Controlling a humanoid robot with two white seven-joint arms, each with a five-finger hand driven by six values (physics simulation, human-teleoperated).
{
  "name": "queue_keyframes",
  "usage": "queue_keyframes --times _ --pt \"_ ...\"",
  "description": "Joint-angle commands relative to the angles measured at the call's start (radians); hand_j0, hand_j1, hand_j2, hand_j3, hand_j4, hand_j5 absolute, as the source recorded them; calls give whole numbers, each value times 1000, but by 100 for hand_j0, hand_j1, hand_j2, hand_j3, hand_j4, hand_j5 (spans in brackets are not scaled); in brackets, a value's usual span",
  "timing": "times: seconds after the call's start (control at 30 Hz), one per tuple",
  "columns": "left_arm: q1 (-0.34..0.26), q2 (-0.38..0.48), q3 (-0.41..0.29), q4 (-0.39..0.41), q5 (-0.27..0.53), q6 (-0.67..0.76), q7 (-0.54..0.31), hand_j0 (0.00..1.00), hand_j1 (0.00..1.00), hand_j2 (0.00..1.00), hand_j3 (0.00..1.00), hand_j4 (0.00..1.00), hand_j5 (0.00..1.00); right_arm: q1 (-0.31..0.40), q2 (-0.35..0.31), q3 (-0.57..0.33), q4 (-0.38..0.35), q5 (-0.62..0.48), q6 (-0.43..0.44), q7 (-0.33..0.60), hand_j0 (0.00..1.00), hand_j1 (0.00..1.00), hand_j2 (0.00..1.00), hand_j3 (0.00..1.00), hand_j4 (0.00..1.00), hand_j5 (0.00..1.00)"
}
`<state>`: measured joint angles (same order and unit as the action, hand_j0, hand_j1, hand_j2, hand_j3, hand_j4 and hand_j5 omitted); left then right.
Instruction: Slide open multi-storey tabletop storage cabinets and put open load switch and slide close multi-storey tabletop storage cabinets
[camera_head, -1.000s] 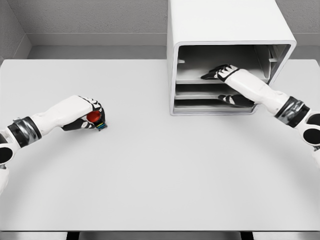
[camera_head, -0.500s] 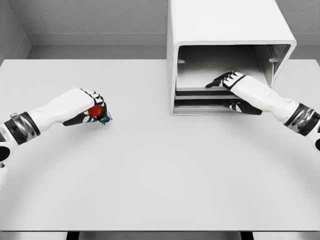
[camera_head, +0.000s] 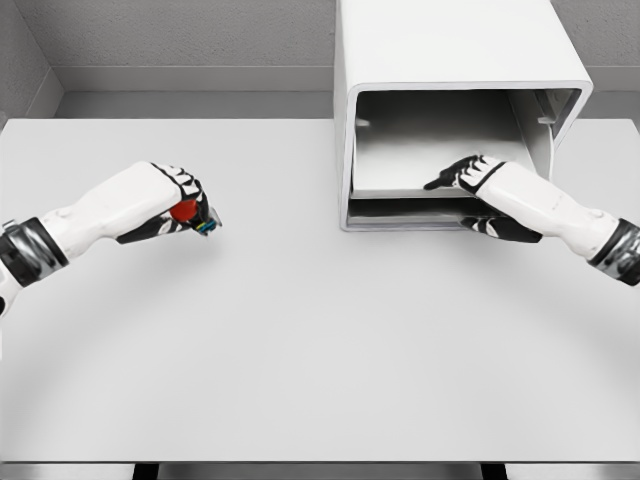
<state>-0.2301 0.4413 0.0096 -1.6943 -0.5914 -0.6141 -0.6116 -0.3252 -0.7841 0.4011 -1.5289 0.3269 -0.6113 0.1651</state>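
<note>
The white multi-storey cabinet (camera_head: 450, 40) stands at the back right of the table, its front open. Its upper drawer (camera_head: 410, 165) is slid partly out. My right hand (camera_head: 462, 203) grips that drawer's front edge, fingers (camera_head: 455, 172) on top and thumb underneath. A lower drawer (camera_head: 400, 208) sits nearly flush below it. At the left, my left hand (camera_head: 190, 212) is shut on the load switch (camera_head: 186, 210), a small red-knobbed part with a blue and green end, lifted just above the table.
The white table (camera_head: 320, 340) spans the view, with a grey wall (camera_head: 180, 40) behind it. The cabinet stands between the right arm and the back edge.
The right hand has drawn the upper drawer outward toward the table's front. The left hand has lifted the load switch slightly and shifted it a little up and right.
</note>
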Motion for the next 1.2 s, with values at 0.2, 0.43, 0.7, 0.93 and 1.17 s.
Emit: queue_keyframes --times 0.2,0.43,0.7,0.93,1.17 --pt "5 -1 24 -59 13 3 1 37 37 37 37 37 37 40 -32 -56 -62 -12 0 1 74 74 74 74 74 74" --pt "11 -1 38 -102 24 3 1 37 37 37 37 37 37 61 -55 -64 -77 -31 0 1 74 74 74 74 74 74" --pt "11 -7 36 -107 45 3 1 37 37 37 37 37 37 106 -76 -99 -106 -37 0 1 75 75 75 75 75 75" --pt "2 -12 35 -107 48 3 1 37 37 37 37 37 37 127 -92 -100 -132 -40 0 1 76 76 76 76 76 76" --pt "-5 -29 32 -107 59 3 1 37 37 37 37 37 37 187 -107 -151 -165 -45 0 1 77 77 77 77 77 77"
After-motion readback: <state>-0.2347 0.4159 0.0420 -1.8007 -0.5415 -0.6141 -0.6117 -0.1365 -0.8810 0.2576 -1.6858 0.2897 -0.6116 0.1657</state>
